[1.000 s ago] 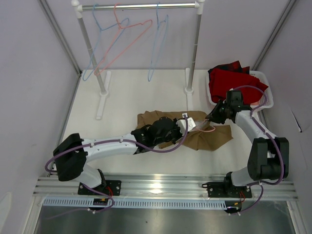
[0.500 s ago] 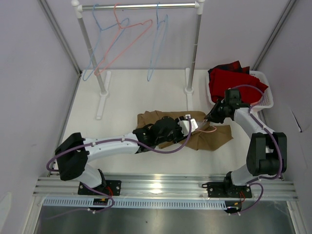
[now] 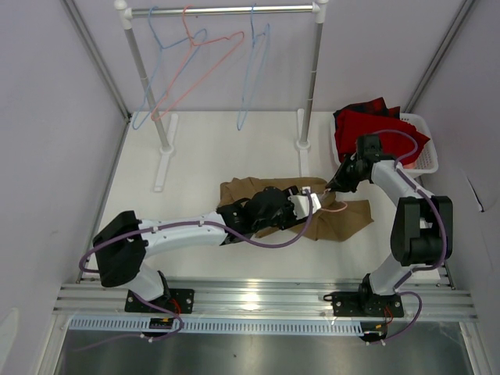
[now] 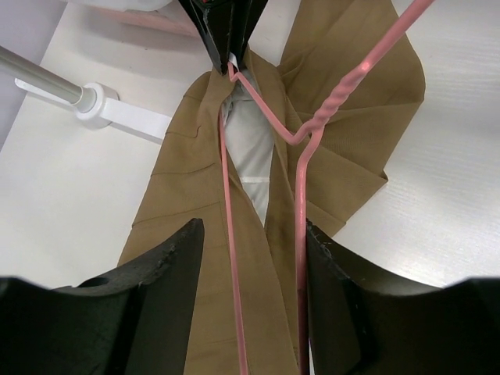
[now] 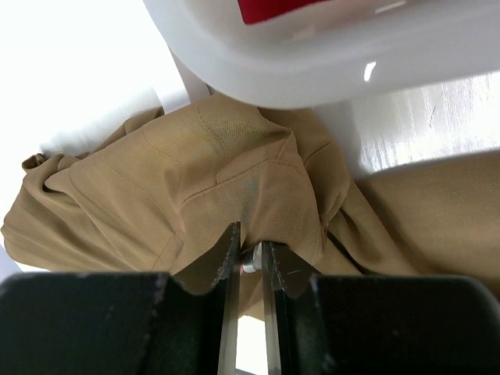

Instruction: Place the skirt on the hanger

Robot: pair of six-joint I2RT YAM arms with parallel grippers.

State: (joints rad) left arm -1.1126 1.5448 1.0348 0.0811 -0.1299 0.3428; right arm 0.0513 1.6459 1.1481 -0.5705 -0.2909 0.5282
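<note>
Tan skirt (image 3: 341, 221) lies centre-right in the top view, w/ the pink hanger (image 4: 300, 203) on it. Left gripper (image 4: 250, 234) has spread over the last sec: jaws now wide, both wires run free btwn them, so prob. it's let go and is repositioning. Right gripper (image 5: 250, 251) is narrow, pinching the skirt's edge at upper centre of the left wrist view. That view shows the pale lining (image 4: 251, 144) and the twisted neck; top view gives only a pink loop.
</note>
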